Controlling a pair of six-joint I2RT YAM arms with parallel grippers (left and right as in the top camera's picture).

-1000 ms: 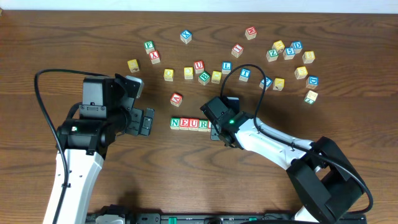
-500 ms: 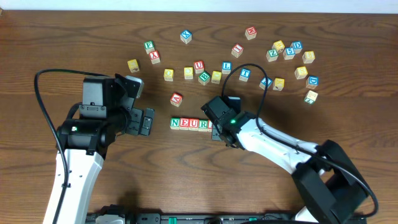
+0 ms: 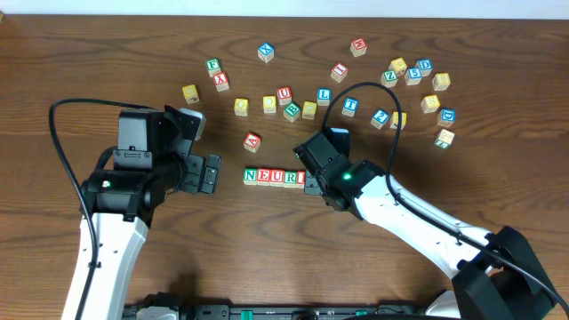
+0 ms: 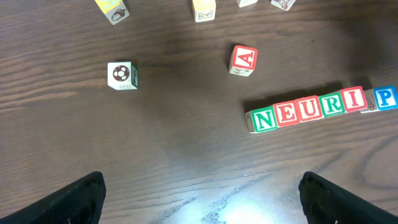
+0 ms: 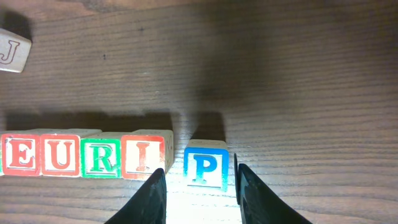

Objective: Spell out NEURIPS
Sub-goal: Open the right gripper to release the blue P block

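Note:
Five pale-wood cubes reading N, E, U, R, I form a row [image 3: 275, 177] at mid-table, also seen in the left wrist view as the same row [image 4: 308, 109]. The blue P cube [image 5: 206, 167] stands on the wood just right of the I cube [image 5: 144, 157], a narrow gap between them. My right gripper [image 5: 199, 169] straddles the P cube, open. A sliver of table shows beside its left finger, and the right finger is very close to the cube. Overhead, that gripper [image 3: 311, 174] hides the P. My left gripper [image 4: 214, 202] hovers wide open and empty left of the row.
Loose letter cubes lie scattered behind the row: a red A cube [image 3: 252, 140], a ball-picture cube [image 4: 122, 74], a J cube [image 5: 11, 53], and a cluster at back right [image 3: 413, 76]. The right arm's black cable [image 3: 360, 87] arcs over some of them.
The right wrist has shifted slightly right and toward the back, with its forearm swinging out. The letter row and the left arm have not moved.

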